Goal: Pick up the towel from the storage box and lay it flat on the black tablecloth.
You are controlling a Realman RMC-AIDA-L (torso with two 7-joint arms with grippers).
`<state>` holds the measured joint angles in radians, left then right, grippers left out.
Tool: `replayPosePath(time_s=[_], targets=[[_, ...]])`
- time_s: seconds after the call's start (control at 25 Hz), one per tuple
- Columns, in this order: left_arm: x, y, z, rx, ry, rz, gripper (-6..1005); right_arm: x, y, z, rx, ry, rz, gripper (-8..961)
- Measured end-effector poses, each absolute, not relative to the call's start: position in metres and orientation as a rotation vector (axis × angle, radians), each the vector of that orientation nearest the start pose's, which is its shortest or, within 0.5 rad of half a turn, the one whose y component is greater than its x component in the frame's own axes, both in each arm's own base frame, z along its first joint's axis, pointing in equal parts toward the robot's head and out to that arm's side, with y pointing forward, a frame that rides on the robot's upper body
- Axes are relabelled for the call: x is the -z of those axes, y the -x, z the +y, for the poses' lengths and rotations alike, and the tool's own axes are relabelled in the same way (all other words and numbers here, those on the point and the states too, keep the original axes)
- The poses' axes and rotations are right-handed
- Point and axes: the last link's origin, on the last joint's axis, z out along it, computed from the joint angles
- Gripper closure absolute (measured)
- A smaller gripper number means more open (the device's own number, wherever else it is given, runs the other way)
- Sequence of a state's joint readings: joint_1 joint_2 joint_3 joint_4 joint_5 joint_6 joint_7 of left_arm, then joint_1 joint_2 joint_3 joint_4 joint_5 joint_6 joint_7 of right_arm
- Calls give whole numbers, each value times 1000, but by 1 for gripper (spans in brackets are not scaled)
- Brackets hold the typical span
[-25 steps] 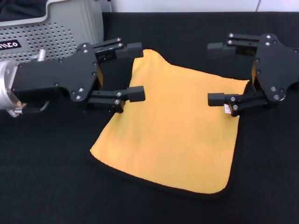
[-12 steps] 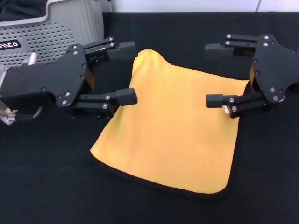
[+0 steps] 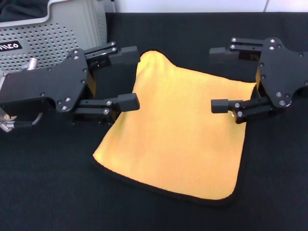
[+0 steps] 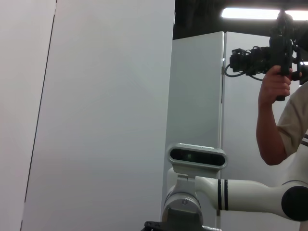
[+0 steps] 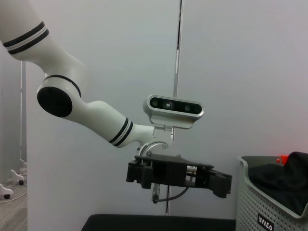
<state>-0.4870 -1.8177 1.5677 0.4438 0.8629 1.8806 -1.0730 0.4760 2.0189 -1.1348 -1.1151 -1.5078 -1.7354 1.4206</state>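
While the cloth lies spread below me, this is how I read the job, near to far:

Near edge: the towel (image 3: 178,134) has its black-trimmed front corners down on the black tablecloth (image 3: 48,192), with no fold showing there.

Middle: yellow side up, it looks smooth across its width and rests wholly on the tabletop, well out of the box.

My left claw (image 3: 124,77): released, jaws spread wide, above the towel's left edge; the nearer finger overlaps the cloth's edge in the head view, and I grip nothing.

My right claw (image 3: 216,77): also released and empty, jaws apart, above the towel's far right corner.

Far edge: the far left corner humps up a little, so that spot may not be quite flat.

Beyond: the storage box (image 3: 57,33) stands at the far left of the tabletop, behind my left arm, with something dark inside that I cannot identify.

Progress, as I judge it: picking and laying look done; both claws are clear, and what remains is perhaps smoothing that raised corner.
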Motion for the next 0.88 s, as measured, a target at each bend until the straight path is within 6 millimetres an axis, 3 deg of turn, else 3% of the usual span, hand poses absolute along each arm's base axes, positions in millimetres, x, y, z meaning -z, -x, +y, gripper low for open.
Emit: replayPosePath(time_s=[0.88], targets=[[-51, 223, 290, 1448, 2764, -158, 137, -46, -144, 316, -988, 2902, -167, 92]])
